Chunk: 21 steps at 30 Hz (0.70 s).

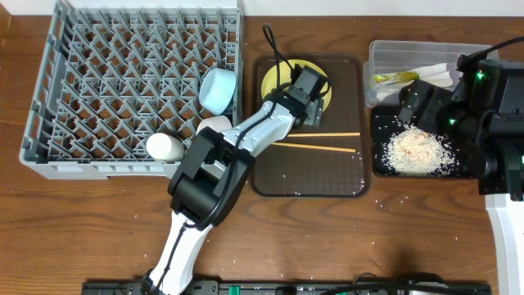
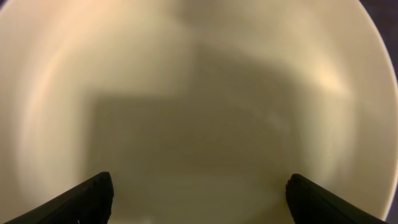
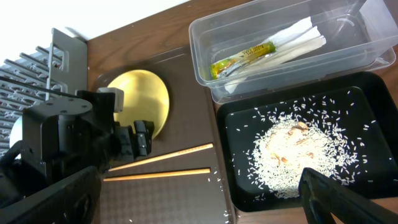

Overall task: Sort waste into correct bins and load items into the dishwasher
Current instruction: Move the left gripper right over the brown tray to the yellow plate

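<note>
Yellow plate [image 1: 277,80] lies flat at the 12 o'clock end of the brown tray [image 1: 307,176], which sits at the middle of the table [image 1: 98,229]. The left end effector [image 2: 199,182] hangs close over the plate. In the left wrist view the plate's pale face fills the frame and the two fingers are spread wide, one at each lower corner, with nothing between them. Whether they touch the plate cannot be told.

Toward 6 o'clock from the plate, the chopsticks [image 1: 321,142] lie side by side across the tray, nearly parallel and slightly apart. A few loose white grains dot the tray near its 4 o'clock corner.

At 10 o'clock on the table stands the grey dish rack [image 1: 123,74]. The light blue bowl [image 1: 219,88] rests on its side at the rack's 3 o'clock edge. Just below it is the white bowl [image 1: 214,124], partly hidden by the left arm. The white cup [image 1: 165,147] lies near the rack's 5 o'clock edge.

At 2 o'clock is the clear tub [image 3: 205,78], holding the green-yellow snack wrapper [image 3: 244,57] and the white napkins [image 3: 297,38] together. Touching the tub on its 6 o'clock side is the black tray [image 3: 373,93], with the rice scraps [image 3: 297,149] heaped in its middle and scattered around it.

The right end effector [image 3: 200,179] hovers above the black tray's 12 o'clock edge, its fingers wide apart and empty.
</note>
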{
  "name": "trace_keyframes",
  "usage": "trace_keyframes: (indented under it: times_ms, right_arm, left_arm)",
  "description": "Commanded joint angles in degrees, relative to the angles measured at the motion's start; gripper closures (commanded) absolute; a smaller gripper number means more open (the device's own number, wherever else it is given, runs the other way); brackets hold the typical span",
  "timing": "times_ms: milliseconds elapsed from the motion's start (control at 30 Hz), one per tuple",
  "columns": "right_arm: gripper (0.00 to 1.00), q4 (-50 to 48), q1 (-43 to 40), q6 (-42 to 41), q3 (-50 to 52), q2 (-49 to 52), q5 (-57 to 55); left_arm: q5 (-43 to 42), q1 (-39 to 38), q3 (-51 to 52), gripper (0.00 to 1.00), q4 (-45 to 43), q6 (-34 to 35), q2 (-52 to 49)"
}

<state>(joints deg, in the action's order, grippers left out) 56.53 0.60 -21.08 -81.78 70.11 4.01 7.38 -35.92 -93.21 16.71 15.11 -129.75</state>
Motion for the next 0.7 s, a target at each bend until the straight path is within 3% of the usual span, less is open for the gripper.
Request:
trace_keyframes:
  times_ms: [0, 400, 667]
  right_arm:
    - [0.01, 0.11, -0.31, -0.74, -0.70, 0.13, -0.79]
    - [0.01, 0.11, -0.31, -0.74, -0.70, 0.13, -0.79]
    - [0.01, 0.11, -0.31, -0.74, -0.70, 0.13, -0.79]
  left_arm:
    - [-3.58, -1.42, 0.24, 0.10, 1.03, 0.24, -0.90]
    - [-8.52, -6.73, 0.24, 0.09, 6.08, 0.24, -0.83]
    - [-10.16, -5.86, 0.17, 0.09, 7.52, 0.20, 2.38]
